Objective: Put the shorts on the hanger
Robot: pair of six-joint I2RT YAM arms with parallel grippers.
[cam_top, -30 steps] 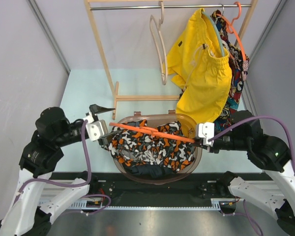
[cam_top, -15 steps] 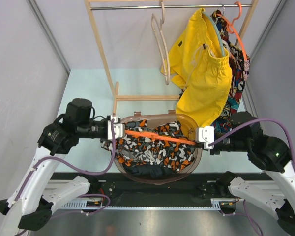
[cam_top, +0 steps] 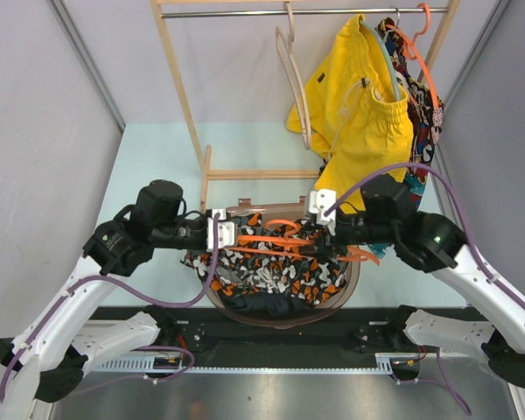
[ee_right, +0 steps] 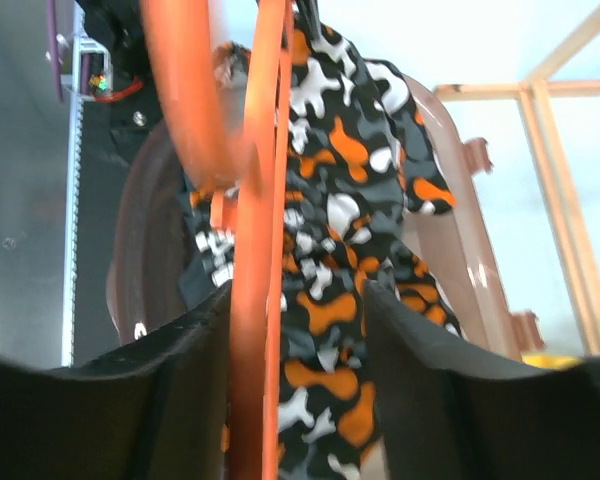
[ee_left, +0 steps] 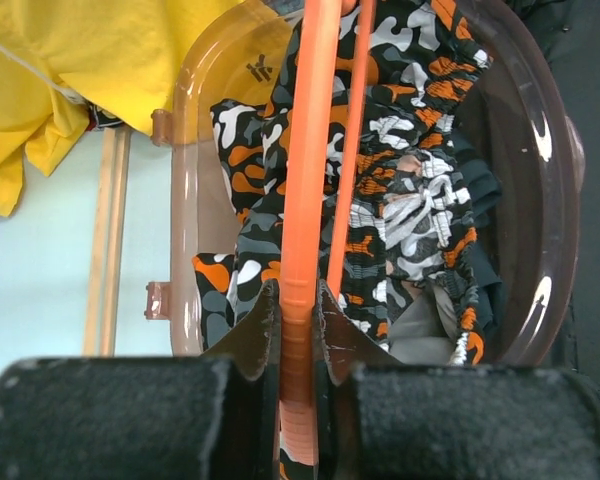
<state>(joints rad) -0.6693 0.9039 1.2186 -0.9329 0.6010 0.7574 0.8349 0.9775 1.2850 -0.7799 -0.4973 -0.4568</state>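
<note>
While the shorts (cam_top: 276, 269) are contained in the tub (cam_top: 289, 322) at 6 o'clock, the hanger (ee_left: 310, 150) is clamped over them by the left claw (ee_left: 298, 300); the right claw (ee_right: 298, 300) is spread around it.

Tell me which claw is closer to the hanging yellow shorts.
Right. The right claw hovers over the right half of the tub, close to the yellow shorts; the left claw is farther off at its left rim.

No readable text, labels or numbers.
</note>
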